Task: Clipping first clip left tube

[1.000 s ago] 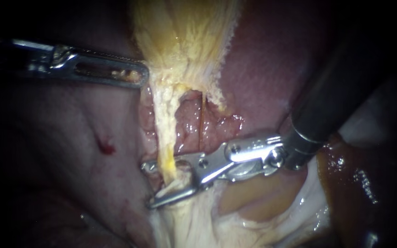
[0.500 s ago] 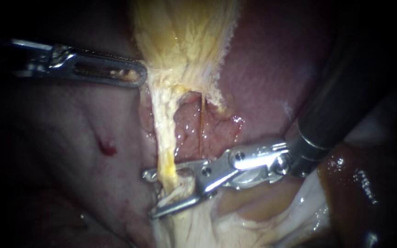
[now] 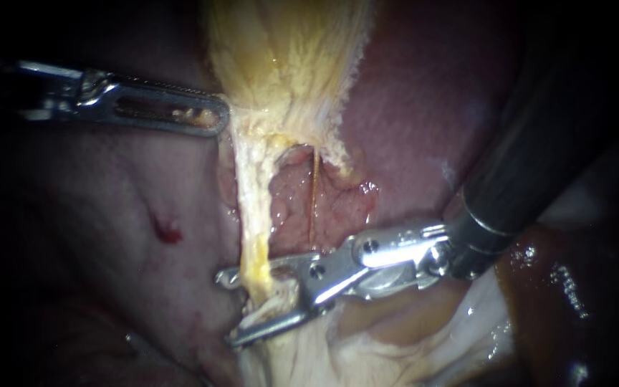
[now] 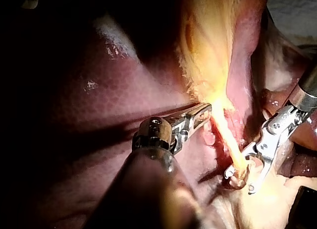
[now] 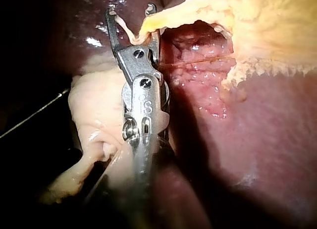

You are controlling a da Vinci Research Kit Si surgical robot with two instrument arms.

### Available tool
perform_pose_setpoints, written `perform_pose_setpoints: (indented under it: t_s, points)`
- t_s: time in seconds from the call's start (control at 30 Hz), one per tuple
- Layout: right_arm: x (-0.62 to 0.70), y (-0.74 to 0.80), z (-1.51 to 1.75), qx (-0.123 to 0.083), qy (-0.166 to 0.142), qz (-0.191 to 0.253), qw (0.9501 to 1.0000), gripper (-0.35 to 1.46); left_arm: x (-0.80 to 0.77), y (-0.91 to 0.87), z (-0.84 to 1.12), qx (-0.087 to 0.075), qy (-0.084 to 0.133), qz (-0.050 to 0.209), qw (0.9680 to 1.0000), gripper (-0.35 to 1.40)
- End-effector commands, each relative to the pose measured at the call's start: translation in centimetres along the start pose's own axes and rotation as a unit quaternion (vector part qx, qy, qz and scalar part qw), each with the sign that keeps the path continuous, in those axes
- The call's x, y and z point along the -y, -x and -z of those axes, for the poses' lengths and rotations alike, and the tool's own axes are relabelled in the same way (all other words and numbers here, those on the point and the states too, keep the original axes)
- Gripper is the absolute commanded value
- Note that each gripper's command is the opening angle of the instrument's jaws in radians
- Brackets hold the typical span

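Right instrument comes in from the right with a dark shaft and bright metal jaws. The jaws are spread wide, and a clear gap shows between the two tips. The left tube, a pale yellow strand, runs taut from the gallbladder neck down into that gap. We see the upper jaw crossing the left tube and the lower jaw lying across pale tissue just below, so the tube is straddled but not squeezed. The right wrist view shows the same: the strand's end sits between the open tips. The right tube is a much thinner brownish thread lying apart from the left tube, over wet red raw tissue. The left instrument comes in from the left with its slotted jaws narrow, nearly together. Their tip pinches the edge of the gallbladder neck, and pale bits show through the slot. The liver is dark red behind and right of the gallbladder. We can make out no clip on either tube.
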Motion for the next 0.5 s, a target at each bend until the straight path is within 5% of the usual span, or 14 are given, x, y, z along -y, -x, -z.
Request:
perform_pose_setpoints:
  t_s: [0.03,0.4,0.5]
  points:
    - [-0.02,0.0,0.0,0.0,0.0,0.001,1.0,0.37,0.0,0.0,0.0,0.0,0.0,0.0,1.0,-0.35]
    - [-0.11,0.03,0.06,0.0,-0.001,-0.02,0.9998,-0.2,0.0,0.0,0.0,0.0,0.0,0.0,1.0,-0.35]
    - [-0.12,0.03,0.07,0.0,-0.001,-0.068,0.9977,-0.35,0.0,0.0,0.0,0.0,0.0,0.0,1.0,-0.35]
